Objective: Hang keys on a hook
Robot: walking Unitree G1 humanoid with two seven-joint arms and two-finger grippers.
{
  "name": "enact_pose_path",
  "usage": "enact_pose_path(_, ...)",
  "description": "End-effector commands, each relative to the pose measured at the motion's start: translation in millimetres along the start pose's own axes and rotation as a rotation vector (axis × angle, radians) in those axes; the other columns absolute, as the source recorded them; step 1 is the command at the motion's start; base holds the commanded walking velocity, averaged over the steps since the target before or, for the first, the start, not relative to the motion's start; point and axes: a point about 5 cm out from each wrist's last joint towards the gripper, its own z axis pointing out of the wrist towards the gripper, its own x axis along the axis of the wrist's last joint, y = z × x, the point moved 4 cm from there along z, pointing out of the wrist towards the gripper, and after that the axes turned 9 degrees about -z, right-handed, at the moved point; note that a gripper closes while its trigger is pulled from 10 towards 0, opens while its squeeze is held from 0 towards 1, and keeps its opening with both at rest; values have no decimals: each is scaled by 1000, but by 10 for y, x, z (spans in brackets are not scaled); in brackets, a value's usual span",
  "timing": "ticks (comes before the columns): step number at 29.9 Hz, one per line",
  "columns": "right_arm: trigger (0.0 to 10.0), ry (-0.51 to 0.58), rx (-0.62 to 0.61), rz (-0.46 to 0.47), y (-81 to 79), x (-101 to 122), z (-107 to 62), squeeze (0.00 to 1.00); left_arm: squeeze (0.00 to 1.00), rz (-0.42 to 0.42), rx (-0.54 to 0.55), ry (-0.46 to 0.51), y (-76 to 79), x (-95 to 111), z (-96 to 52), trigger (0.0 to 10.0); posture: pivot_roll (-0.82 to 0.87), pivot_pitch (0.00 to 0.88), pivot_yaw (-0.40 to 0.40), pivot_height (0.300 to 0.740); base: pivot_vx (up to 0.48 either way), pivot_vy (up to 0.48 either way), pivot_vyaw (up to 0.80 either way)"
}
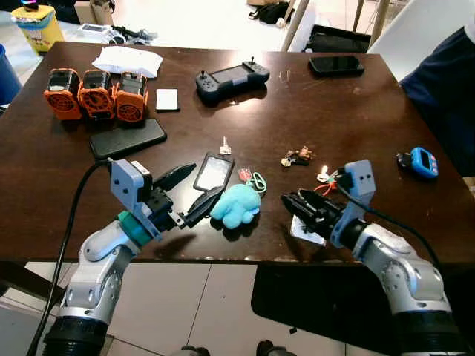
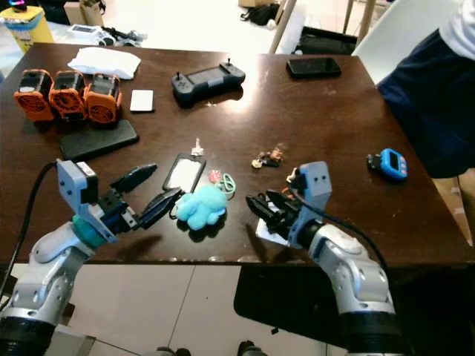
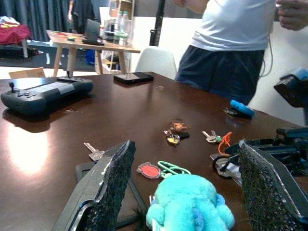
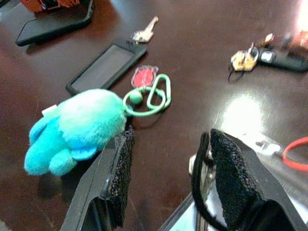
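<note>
A turquoise plush keychain lies near the table's front edge, with a green carabiner and a red tag attached. My left gripper is open just left of the plush, with its fingers well above it. To the plush's right my right gripper is open, low over a white card. A key ring on a black loop rests against the inner side of one of its fingers. Keys with an orange loop lie behind that gripper. A single key and a small charm keychain lie farther back.
A black phone case lies behind the plush. Three orange battery packs, a black phone, a game controller and a second phone sit farther back. A blue timer lies at the right, near a person.
</note>
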Motion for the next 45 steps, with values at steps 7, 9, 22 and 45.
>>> enact_pose_path(7,10000,-80,46,-107,-98,-39,-4,0,0,-24,9,-10,36,-60,-2,10000,-39,115,34,740,0,0,0)
enact_pose_path(9,10000,-124,59,-133,-128,-87,-22,0,0,-24,17,-13,32,-69,-13,10000,-39,121,35,740,0,0,0)
enact_pose_path(22,10000,-181,5,-124,-25,-154,-71,0,0,-34,29,-11,35,-93,-8,10000,-44,117,36,740,0,0,0)
enact_pose_path(45,3804,-253,-142,-77,223,-201,-154,0,0,-50,5,-10,105,-114,16,10000,-44,119,29,740,0,0,0)
